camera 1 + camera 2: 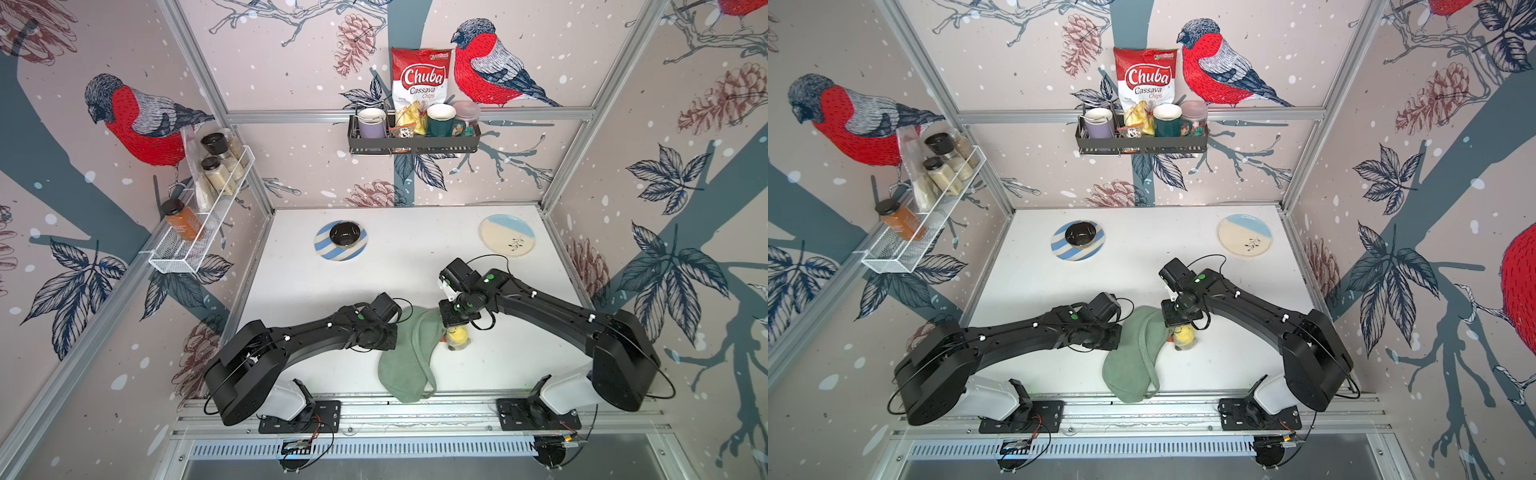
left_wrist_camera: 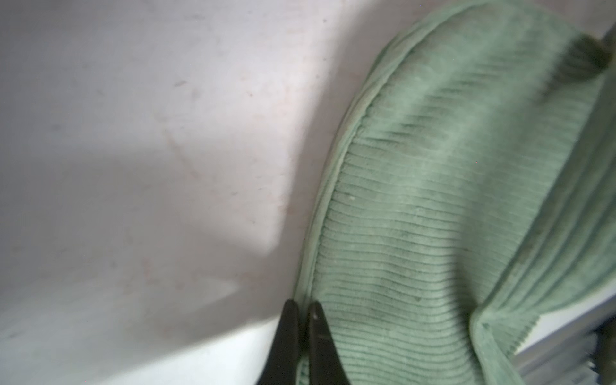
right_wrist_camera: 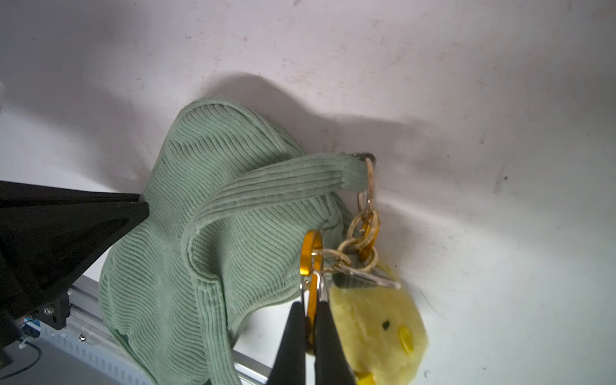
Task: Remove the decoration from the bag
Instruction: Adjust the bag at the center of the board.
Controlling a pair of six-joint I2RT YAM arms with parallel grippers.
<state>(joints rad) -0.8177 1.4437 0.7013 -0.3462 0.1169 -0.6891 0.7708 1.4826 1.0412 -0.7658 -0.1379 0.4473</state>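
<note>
Right wrist view: right gripper (image 3: 310,305) is clamped on the orange carabiner (image 3: 311,253) that ties the yellow chick plush (image 3: 376,326) through a ring chain (image 3: 365,230) to the strap (image 3: 266,186). Meanwhile left gripper (image 2: 301,305) pinches the bag (image 2: 433,200) by its piped edge, I'd guess to anchor it for unclipping. In a top view the bag (image 1: 405,361) sits at 6 o'clock on the table (image 1: 374,282), chick at its 2 o'clock.

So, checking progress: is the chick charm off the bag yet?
Attached: chain joins chick charm to the bag strap; right claw pinches its carabiner.
</note>
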